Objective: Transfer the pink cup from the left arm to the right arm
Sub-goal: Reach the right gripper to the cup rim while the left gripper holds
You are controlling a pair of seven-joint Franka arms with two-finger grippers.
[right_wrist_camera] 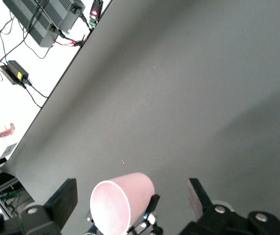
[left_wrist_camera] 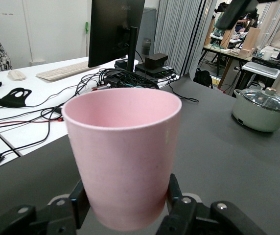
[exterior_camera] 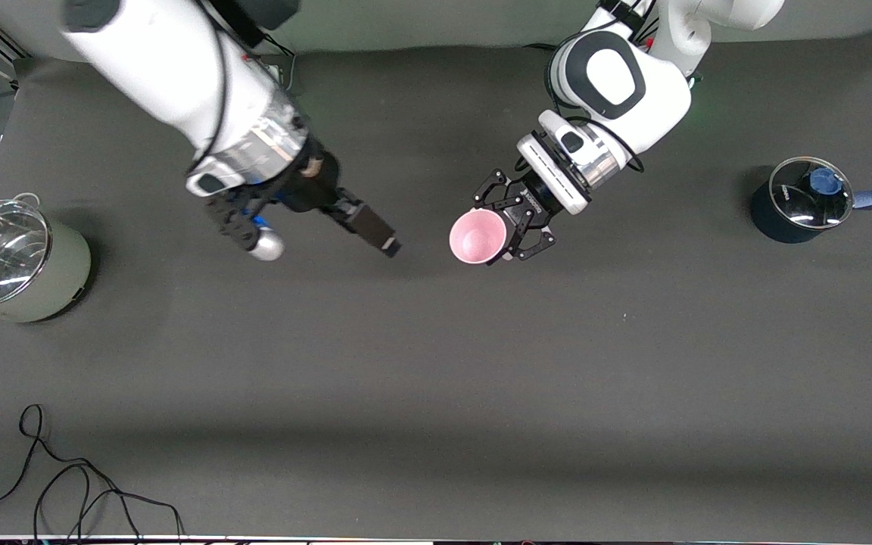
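The left gripper (exterior_camera: 515, 227) has its fingers shut on the pink cup (exterior_camera: 478, 236) up over the middle of the table (exterior_camera: 436, 363), and the right gripper (exterior_camera: 379, 235) moves toward it with fingers wide open, so letting go too soon could drop the cup.

Cup (exterior_camera: 477, 236) in left gripper (exterior_camera: 515, 227), just beside right gripper (exterior_camera: 372, 231), perhaps apart.

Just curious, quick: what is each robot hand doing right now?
Left gripper: closed on the pink cup, held over the table.
Right gripper: open, empty, near the cup.
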